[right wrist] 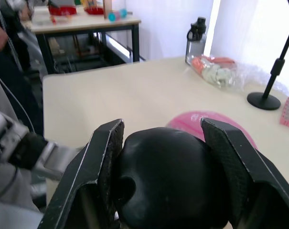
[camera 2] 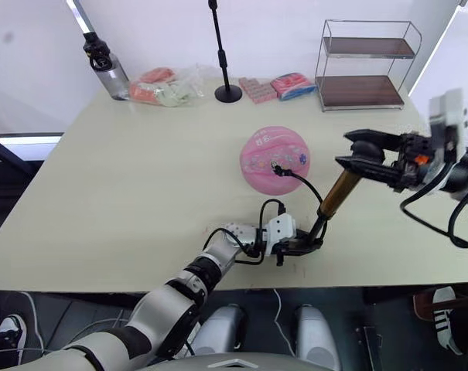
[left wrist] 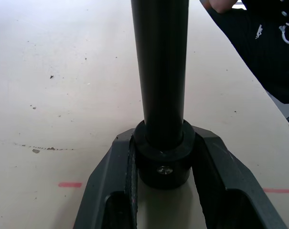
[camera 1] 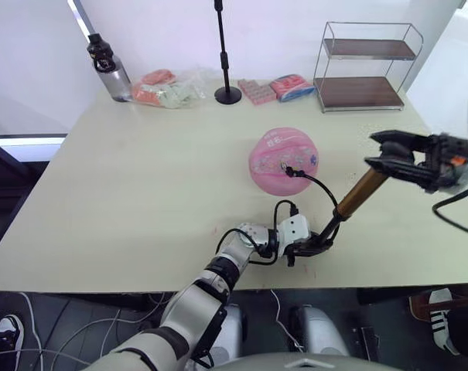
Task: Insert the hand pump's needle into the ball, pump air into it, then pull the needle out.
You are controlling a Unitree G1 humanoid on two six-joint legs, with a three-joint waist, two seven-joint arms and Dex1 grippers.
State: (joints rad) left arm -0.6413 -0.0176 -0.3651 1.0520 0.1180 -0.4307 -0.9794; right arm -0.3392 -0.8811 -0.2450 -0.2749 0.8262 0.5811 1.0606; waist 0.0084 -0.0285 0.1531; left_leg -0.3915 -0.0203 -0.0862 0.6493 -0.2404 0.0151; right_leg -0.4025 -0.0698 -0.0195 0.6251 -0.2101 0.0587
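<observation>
The pink ball [camera 1: 284,160] rests on the table right of centre. The hand pump [camera 1: 360,193] leans from the table's front edge up to the right, bronze barrel showing. My left gripper [camera 1: 314,246] is shut on its black lower end cap [left wrist: 163,160], close to the table. Up at the right, my right gripper [camera 1: 382,159] is shut on the black handle [right wrist: 168,183]. The thin black hose [camera 1: 320,188] curves from the pump's foot to the ball. Its small black needle fitting [camera 1: 289,170] sits against the ball's top; the pin itself is hidden.
Along the back stand a water bottle [camera 1: 110,69], a clear bag of packets [camera 1: 168,89], a black stand pole [camera 1: 225,54], pink packets [camera 1: 258,90] and a wire shelf [camera 1: 365,66]. The table's front edge [camera 1: 141,284] lies just before my left gripper. A person's dark sleeve [left wrist: 263,47] is nearby.
</observation>
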